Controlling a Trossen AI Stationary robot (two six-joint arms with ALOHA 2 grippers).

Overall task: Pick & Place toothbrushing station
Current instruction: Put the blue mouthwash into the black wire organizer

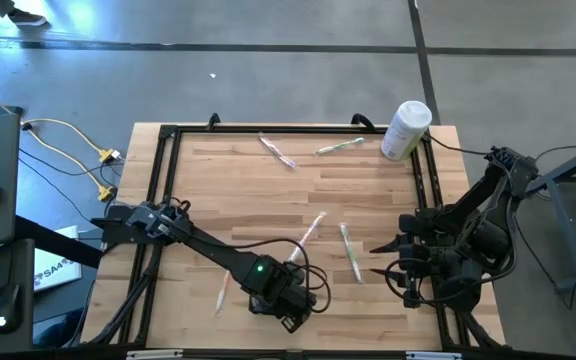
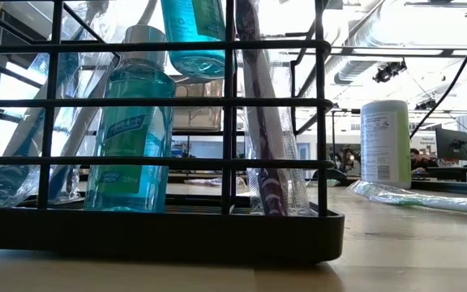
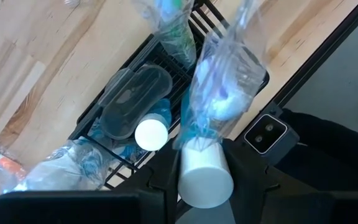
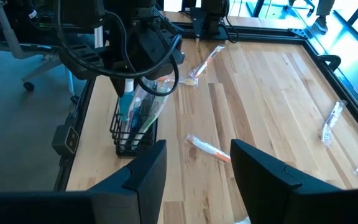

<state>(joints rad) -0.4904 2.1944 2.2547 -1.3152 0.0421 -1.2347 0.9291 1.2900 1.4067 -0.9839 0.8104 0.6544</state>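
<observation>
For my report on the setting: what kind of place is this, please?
Probably a robotics lab or workshop: a wooden table with a black frame, bare concrete floor, and desks with monitors behind.

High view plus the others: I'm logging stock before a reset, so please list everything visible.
table: one, light wood, black-railed
toothbrushing station: one, black wire rack, near edge
mouthwash bottles: two seen, blue, one in the rack, one held above it
wrapped toothbrushes: five, loose on the table
white container: one, far right corner
left end effector: gripping a mouthwash bottle
right end effector: open, empty, right edge
</observation>
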